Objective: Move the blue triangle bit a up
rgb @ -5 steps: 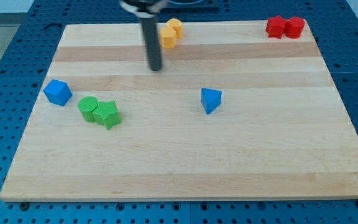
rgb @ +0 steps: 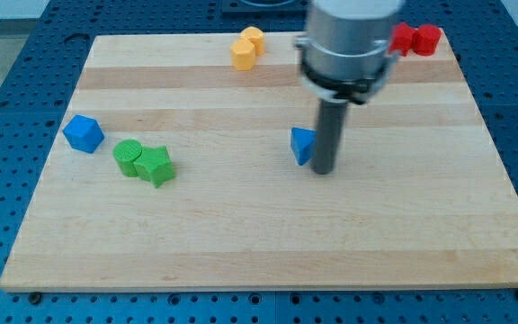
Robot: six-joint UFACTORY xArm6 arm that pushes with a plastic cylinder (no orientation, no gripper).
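Note:
The blue triangle [rgb: 301,144] lies near the middle of the wooden board [rgb: 268,243]. My rod comes down from the view's top, and my tip [rgb: 323,170] rests on the board right against the triangle's right side, slightly below it. The rod hides the triangle's right edge.
A blue block [rgb: 84,133] sits at the left edge. A green cylinder [rgb: 128,157] and a green block [rgb: 156,166] touch each other to its right. Two yellow blocks [rgb: 247,47] sit at the top middle. Red blocks [rgb: 416,38] sit at the top right, partly behind the arm.
My tip has moved from the upper middle, near the yellow blocks, to the right and down, beside the blue triangle. The blocks have not moved.

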